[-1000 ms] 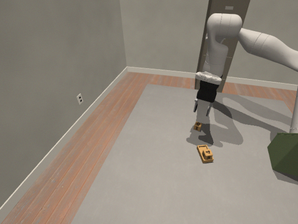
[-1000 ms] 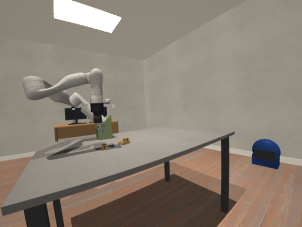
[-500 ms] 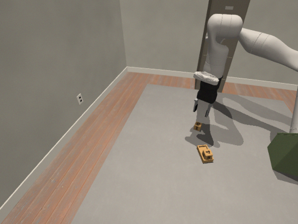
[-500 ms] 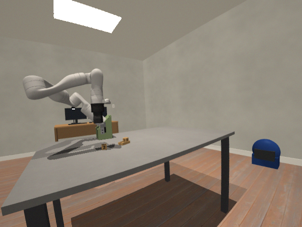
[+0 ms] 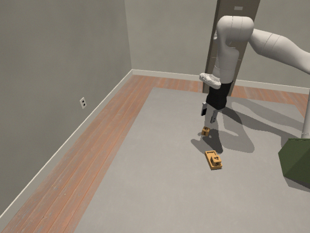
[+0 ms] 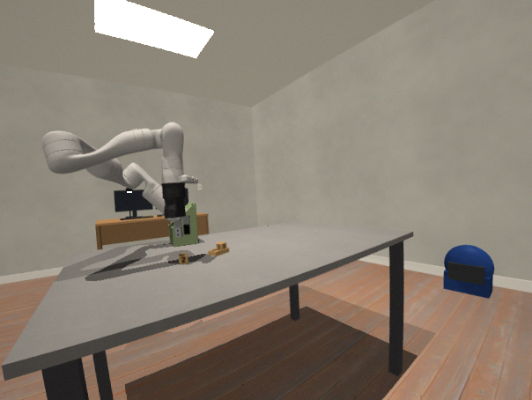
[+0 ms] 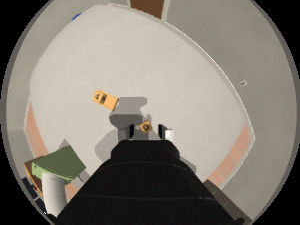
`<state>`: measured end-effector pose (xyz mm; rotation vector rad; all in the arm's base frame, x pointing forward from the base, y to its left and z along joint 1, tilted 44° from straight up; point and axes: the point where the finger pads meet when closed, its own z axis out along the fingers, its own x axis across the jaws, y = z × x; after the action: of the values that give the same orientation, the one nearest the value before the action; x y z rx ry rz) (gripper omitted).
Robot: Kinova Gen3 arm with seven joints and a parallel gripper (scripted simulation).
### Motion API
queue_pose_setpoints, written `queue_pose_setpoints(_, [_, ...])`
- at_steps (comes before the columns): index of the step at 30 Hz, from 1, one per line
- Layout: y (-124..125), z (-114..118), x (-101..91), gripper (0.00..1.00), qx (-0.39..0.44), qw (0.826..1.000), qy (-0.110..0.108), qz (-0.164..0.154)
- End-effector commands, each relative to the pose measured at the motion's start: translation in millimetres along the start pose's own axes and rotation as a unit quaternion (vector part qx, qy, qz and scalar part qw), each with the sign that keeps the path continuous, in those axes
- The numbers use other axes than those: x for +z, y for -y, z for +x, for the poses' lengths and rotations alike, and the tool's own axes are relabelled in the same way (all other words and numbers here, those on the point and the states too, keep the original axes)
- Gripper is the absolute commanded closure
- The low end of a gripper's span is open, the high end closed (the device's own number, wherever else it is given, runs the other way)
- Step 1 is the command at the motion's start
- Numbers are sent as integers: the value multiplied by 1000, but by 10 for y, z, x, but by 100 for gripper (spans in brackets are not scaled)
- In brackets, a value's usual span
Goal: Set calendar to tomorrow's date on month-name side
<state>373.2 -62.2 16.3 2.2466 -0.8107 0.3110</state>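
Reaching tomorrow's date: one cube in, one out

Judging by how things lie, I am partway through. One small orange-brown wooden cube with dark digits (image 5: 216, 160) (image 6: 221, 246) (image 7: 97, 97) sits at one end of the shallow orange-brown wooden tray (image 5: 208, 160) (image 6: 213, 253) (image 7: 112, 102), leaving the other end bare. The loose orange-brown cube with dark digits (image 5: 205, 131) (image 6: 183, 259) (image 7: 145, 127) rests apart from the tray on the grey table (image 5: 154, 192) (image 6: 308, 251) (image 7: 150, 64). My grey-fingered pincer (image 5: 208, 117) (image 6: 182, 233) (image 7: 146, 129) hangs above it, spread wide and holding nothing.

Left to do, as I judge it: grip the loose cube, turn it if needed, stand it flat beside its mate, and let go with everything still. I cannot confirm the date or whether the seated cube already shows its right digit.

The tray looks flat on the table, its raised rim framing the bare end. The seated cube stands above that rim, with what looks like a 4 on top. The loose cube shows a 2 on one side face in the exterior view; its top digit looks like a 0.

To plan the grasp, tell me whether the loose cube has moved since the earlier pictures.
No; the loose cube keeps its place relative to the green base.
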Motion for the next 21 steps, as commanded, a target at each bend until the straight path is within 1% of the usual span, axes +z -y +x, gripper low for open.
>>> queue_pose_setpoints(1, [14,-1,-11,0,30,1000,-2,1])
queue_pose_setpoints(3, [14,-1,-11,0,30,1000,-2,1])
queue_pose_setpoints(9, [17,4,2,0,132,991,-2,2])
queue_pose_setpoints(13, [13,7,11,0,200,980,-2,2])
queue_pose_setpoints(18, [1,9,22,0,280,960,-1,2])
queue_pose_setpoints(20, [1,9,22,0,280,960,-1,2])
queue_pose_setpoints(21, [-2,9,25,0,295,956,-1,2])
